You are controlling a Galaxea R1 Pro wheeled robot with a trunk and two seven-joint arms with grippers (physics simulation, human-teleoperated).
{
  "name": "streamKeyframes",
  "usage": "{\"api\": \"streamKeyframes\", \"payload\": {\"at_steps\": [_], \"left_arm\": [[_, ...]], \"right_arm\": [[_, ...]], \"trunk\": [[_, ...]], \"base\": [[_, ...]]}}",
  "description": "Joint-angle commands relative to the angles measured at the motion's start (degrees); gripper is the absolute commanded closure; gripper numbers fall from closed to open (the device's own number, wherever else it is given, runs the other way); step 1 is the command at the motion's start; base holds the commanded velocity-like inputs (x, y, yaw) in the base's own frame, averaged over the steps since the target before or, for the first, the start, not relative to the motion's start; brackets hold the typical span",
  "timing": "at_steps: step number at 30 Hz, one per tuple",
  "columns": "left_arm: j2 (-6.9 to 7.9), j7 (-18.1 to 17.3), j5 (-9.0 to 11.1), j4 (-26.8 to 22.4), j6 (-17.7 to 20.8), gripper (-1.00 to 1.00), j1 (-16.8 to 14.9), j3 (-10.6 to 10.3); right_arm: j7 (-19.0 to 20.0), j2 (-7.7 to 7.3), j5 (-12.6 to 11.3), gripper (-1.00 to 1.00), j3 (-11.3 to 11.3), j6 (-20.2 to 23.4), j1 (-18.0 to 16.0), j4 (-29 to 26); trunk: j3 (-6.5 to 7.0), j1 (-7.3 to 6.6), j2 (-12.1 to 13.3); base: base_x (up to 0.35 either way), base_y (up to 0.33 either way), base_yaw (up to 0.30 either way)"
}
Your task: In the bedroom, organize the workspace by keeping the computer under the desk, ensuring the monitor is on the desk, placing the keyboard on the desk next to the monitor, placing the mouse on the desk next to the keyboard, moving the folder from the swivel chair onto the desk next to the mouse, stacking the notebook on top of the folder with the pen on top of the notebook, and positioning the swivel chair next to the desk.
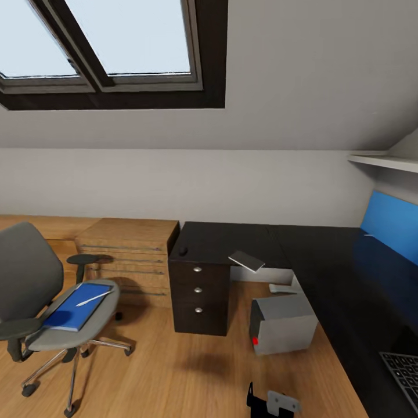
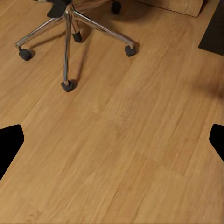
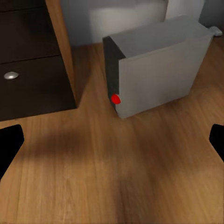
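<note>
Folder [image 1: 77, 306] flat on swivel chair [image 1: 35, 290] seat, pen [image 1: 93, 298] across it, lying forward-left of robot; left arm nearer. Left gripper [image 2: 112, 140] spread, over bare floor [image 2: 121, 154]. Right gripper [image 3: 112, 140] spread, facing computer [image 3: 156, 65]. Small dark blob on desk [image 1: 232, 241], possibly mouse [image 1: 183, 251].

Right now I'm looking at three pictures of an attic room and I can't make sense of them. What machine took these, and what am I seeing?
These are simulator renders from a wheeled robot with two arms. The wide picture comes from its head camera. It shows a grey swivel chair with a blue folder and a pale pen on its seat, a black desk with a small mouse on top, and a grey computer on the floor beside the drawers. The other two pictures come from cameras near each hand. The left gripper looks down at bare floor and the chair's chrome base; the right gripper faces the computer. Both hands are open, holding nothing.
</note>
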Motion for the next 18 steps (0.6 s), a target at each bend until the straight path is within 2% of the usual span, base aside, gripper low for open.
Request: {"api": "streamKeyframes", "payload": {"at_steps": [1,13,18], "left_arm": [[-0.03,0.02,0.46,-0.05,-0.19,-1.00,0.00,0.03],[-0.08,-0.01,0.46,0.01,-0.15,-1.00,0.00,-0.02],[-0.29,-0.03,0.47,-0.11,-0.19,-1.00,-0.02,-0.54]], "right_arm": [[-0.39,0.00,-0.26,-1.00,0.49,-0.09,-0.04,0.02],[-0.38,-0.02,-0.20,-1.00,0.50,-0.12,-0.05,0.02],[-0.44,-0.05,-0.17,-1.00,0.56,-0.15,-0.02,-0.71]], "trunk": [[-0.06,0.04,-0.03],[-0.06,0.04,-0.03],[-0.06,0.04,-0.03]], "base": [[0.331,0.043,0.000],[0.328,0.076,0.000],[0.108,0.009,0.000]]}}
